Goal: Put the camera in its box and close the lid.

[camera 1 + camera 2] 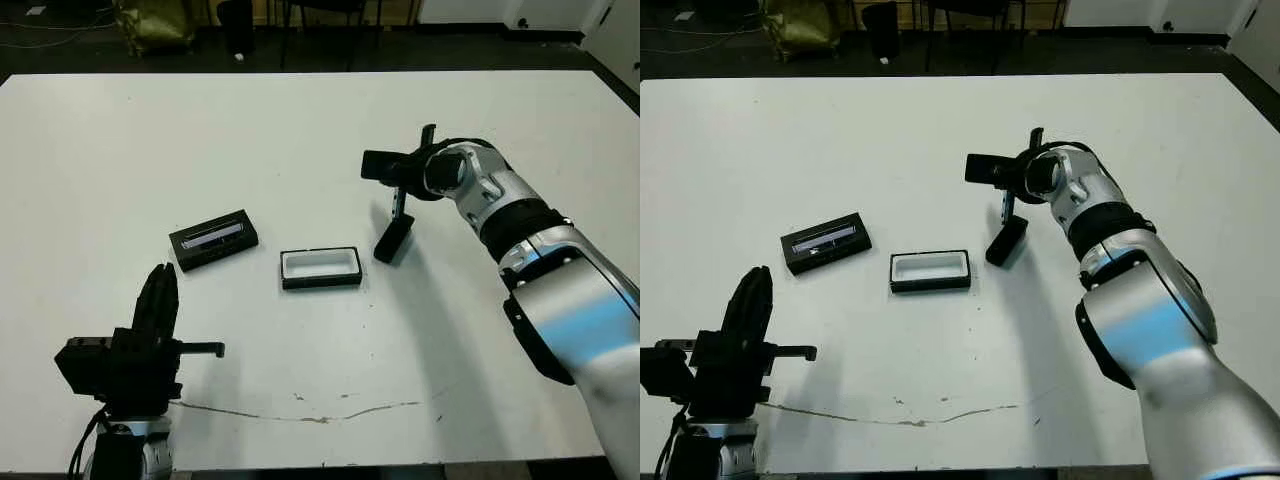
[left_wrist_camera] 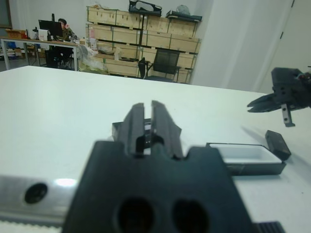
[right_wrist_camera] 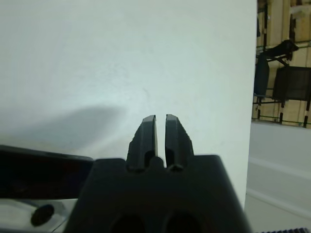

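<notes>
The box (image 1: 320, 268), a shallow black tray lined in white, lies open near the table's middle. Left of it rests the lid (image 1: 213, 239), flat and black with a glossy strip facing up. The camera (image 1: 394, 238), a short black bar, lies at an angle just right of the box. My right gripper (image 1: 365, 165) hovers above and behind the camera, fingers shut and holding nothing. At the near left edge my left gripper (image 1: 160, 272) is shut and empty, pointing toward the lid. In the left wrist view the lid (image 2: 116, 130) is partly hidden behind the fingers (image 2: 133, 121).
A thin dark crack (image 1: 300, 413) runs along the white table (image 1: 300, 130) near its front edge. Beyond the far edge are a dark floor and chair legs. In the left wrist view, stacked crates (image 2: 146, 29) and a seated person (image 2: 60, 24) show far off.
</notes>
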Robot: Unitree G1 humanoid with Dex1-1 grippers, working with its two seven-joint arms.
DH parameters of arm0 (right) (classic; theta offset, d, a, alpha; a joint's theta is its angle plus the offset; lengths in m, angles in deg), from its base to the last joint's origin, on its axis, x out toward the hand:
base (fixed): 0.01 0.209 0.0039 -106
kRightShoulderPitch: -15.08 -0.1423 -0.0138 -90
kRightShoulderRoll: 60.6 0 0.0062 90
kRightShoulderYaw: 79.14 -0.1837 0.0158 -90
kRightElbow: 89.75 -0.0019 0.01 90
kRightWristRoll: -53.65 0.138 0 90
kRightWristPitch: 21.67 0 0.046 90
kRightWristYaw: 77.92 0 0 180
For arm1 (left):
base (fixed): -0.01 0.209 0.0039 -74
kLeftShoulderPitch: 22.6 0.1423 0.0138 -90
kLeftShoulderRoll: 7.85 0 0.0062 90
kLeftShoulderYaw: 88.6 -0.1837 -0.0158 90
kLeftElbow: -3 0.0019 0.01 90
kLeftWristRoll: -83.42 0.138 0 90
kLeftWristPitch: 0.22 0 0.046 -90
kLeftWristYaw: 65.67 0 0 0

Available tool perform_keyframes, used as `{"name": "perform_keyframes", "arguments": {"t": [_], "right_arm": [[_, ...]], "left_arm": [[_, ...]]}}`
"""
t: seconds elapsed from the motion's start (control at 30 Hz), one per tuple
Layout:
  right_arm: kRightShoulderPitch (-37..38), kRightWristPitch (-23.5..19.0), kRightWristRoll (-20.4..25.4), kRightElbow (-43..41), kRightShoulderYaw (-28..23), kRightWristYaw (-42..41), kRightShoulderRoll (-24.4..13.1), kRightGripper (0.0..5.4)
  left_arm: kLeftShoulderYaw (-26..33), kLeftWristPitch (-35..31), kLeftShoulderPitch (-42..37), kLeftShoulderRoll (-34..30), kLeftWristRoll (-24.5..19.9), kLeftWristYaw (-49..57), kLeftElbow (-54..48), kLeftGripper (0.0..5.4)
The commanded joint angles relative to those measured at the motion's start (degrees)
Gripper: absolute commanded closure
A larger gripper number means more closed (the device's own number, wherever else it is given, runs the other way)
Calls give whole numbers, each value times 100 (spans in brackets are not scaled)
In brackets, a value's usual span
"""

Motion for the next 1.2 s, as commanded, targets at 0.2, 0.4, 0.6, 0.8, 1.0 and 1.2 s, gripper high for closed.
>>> {"name": "perform_keyframes", "arguments": {"t": [0.2, 0.4, 0.6, 0.8, 1.0, 1.2], "right_arm": [[260, -49, 122, 69, -137, -360, -46, 540], [323, -144, 117, 45, -146, -477, -61, 540], [349, -120, 27, 9, -59, -664, -131, 540], [356, -253, 86, 13, -130, -888, -177, 540], [365, -312, 65, -27, -115, -1016, -249, 540], [436, -97, 41, -134, -73, -1131, -387, 540]], "left_arm": [[-7, -43, 301, -23, 15, 8, 77, 537], [-25, -82, 302, -1, 33, 54, 85, 537], [-65, -186, 328, 13, 55, 110, 12, 537], [-59, -136, 282, -40, 18, 63, 75, 537], [-72, -149, 270, -23, 16, 84, 70, 537], [-109, -187, 281, -11, -8, 90, 19, 537]]}}
